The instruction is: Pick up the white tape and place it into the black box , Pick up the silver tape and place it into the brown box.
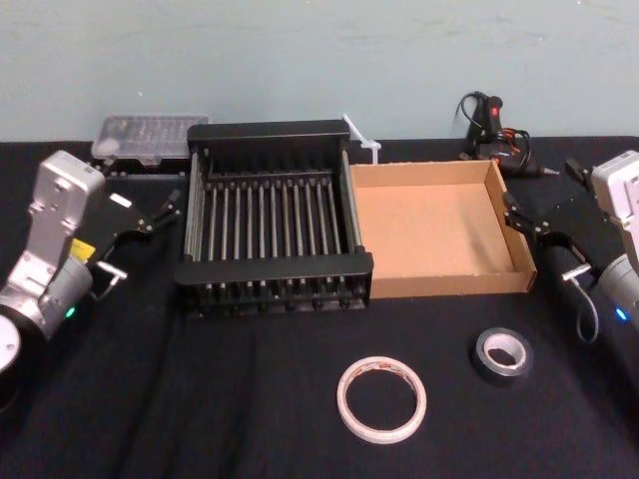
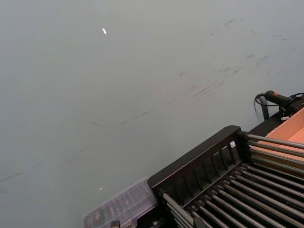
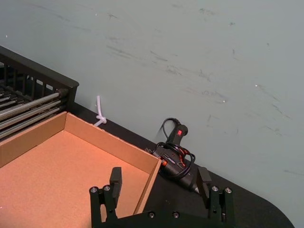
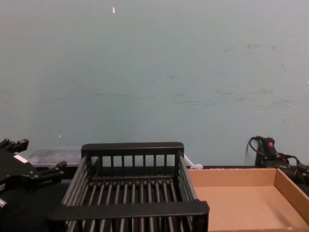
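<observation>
**Tapes on the near tabletop, both tools open and holding nothing**

White tape (image 1: 343,399) lies flat on the black tabletop (image 1: 200,399), near the front edge and roughly at the centre. It is well apart from both boxes. The silver tape (image 1: 480,359) also lies flat, a little farther back and to the right of the white roll, close to it but not touching. It sits in front of the near right corner of the brown box (image 1: 444,284).

The black box (image 1: 275,269) stands behind the tapes, left of centre, with its slatted bottom showing. The brown box touches its right side, so the two stand side by side.

The left tool (image 1: 165,212) hangs just left of the black box near its far left corner, fingers spread with nothing between them. In the chest view it comes in at the lower left (image 4: 38,155). The right tool (image 1: 524,218) hangs beside the right wall of the brown box. Its fingers are wide apart and hold nothing, as the right wrist view (image 3: 159,183) shows plainly.

A clear plastic case (image 1: 150,138) lies at the far left behind the crate. A black glue gun (image 1: 489,125) with a red switch rests at the far right behind the brown box, and a small white plastic piece (image 1: 361,140) sits between the two at the far edge.
</observation>
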Robot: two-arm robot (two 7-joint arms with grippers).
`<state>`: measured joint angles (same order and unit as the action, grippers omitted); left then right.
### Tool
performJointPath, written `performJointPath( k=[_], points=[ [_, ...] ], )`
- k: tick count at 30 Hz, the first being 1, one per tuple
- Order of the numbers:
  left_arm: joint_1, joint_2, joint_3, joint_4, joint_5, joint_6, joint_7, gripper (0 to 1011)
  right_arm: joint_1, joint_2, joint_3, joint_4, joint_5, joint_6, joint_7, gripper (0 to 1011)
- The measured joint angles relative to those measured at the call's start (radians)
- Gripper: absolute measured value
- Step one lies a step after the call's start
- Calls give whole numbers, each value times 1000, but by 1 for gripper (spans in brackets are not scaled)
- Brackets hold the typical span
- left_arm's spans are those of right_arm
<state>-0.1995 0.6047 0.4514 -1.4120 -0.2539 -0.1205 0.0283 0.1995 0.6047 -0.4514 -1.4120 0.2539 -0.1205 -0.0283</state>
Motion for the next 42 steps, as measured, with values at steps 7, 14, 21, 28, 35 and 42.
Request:
performJointPath(
  k=[7, 14, 21, 28, 35, 42],
  points=[
    [0, 0, 0, 0, 0, 0, 0, 1001, 0, 0, 0, 0, 0, 0, 0, 1002],
    [0, 0, 0, 0, 0, 0, 0, 1001, 0, 0, 0, 0, 0, 0, 0, 1002],
    [0, 0, 0, 0, 0, 0, 0, 1001, 0, 0, 0, 0, 0, 0, 0, 1000],
    [0, 0, 0, 0, 0, 0, 0, 1001, 0, 0, 0, 0, 0, 0, 0, 1002],
    [0, 0, 0, 0, 0, 0, 0, 1001, 0, 0, 0, 0, 0, 0, 0, 1002],
    [0, 0, 0, 0, 0, 0, 0, 1001, 0, 0, 0, 0, 0, 0, 0, 1002]
  ],
)
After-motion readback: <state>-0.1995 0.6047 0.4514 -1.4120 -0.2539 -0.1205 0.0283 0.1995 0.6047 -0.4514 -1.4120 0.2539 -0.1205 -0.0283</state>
